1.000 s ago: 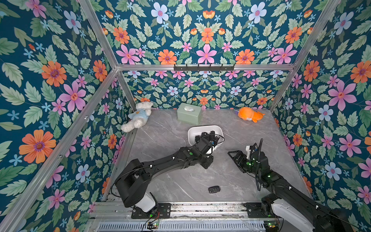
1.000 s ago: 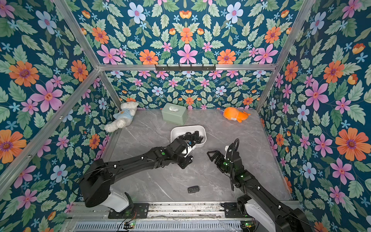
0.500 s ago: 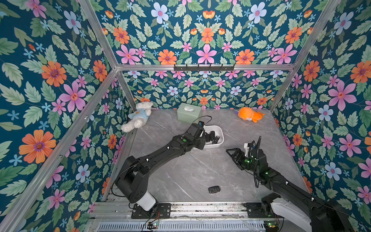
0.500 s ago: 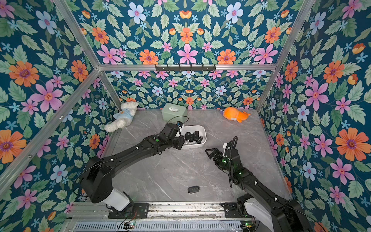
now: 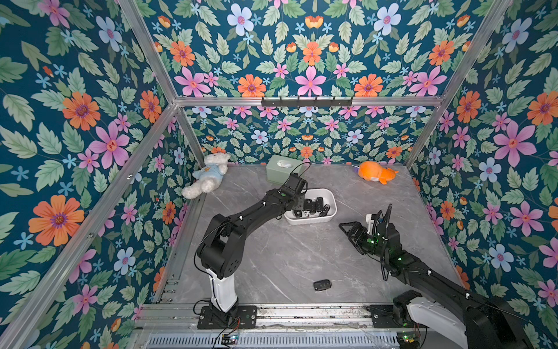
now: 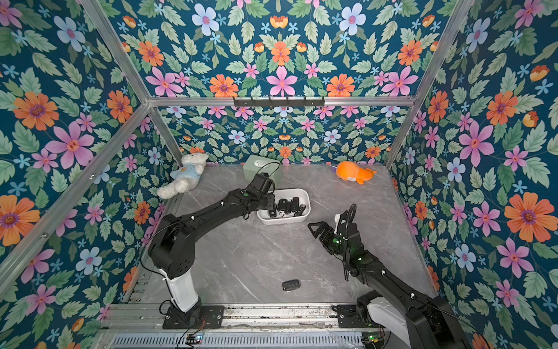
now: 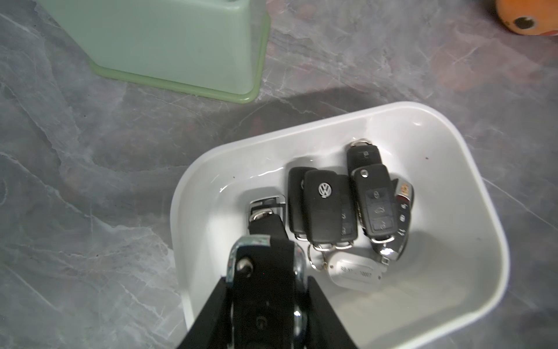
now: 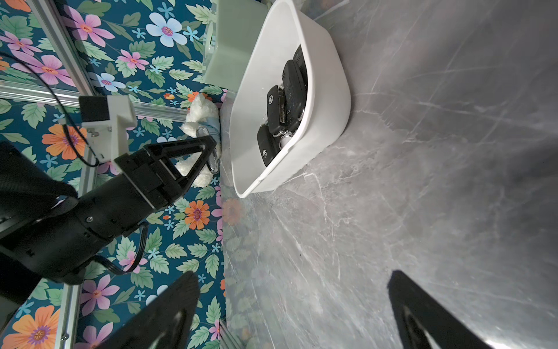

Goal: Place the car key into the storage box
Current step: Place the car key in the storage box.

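Observation:
The white storage box [image 5: 311, 220] [image 6: 283, 220] stands mid-table with several black key fobs [image 7: 323, 205] inside. My left gripper [image 5: 299, 206] [image 6: 270, 206] hangs over the box's left end, shut on a black, chrome-edged car key [image 7: 262, 272] that points down into the box. The right wrist view shows that gripper [image 8: 208, 151] beside the box [image 8: 326, 99]. One more car key [image 5: 322, 285] [image 6: 291, 285] lies on the table near the front edge. My right gripper [image 5: 350, 231] [image 8: 290, 281] is open and holds nothing, low to the right of the box.
A sage-green tissue box [image 5: 282, 172] [image 7: 169, 45] stands just behind the storage box. A white teddy [image 5: 208, 178] lies at the back left and an orange plush [image 5: 376, 175] at the back right. Floral walls close in three sides.
My left gripper, still holding the key, has swung from just in front of the box to over its left end, and the arm's elbow has risen. The right arm has barely shifted.

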### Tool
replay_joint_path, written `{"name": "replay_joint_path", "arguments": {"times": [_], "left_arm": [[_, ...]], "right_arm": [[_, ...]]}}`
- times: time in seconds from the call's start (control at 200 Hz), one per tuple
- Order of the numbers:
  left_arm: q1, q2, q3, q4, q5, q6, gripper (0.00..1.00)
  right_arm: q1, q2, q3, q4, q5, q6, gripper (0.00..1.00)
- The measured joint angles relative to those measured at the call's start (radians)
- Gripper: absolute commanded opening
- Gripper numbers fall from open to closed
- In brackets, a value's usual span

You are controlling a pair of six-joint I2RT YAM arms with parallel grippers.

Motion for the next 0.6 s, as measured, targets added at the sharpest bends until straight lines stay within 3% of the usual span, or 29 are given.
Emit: {"name": "replay_joint_path", "arguments": {"times": [0.6], "left_arm": [[0.017,0.196,0.066,-0.004,-0.087,-0.078,0.25]], "right_arm": [[-0.015,0.010,-0.013,-0.003,0.000,-0.027,0.99]]}}
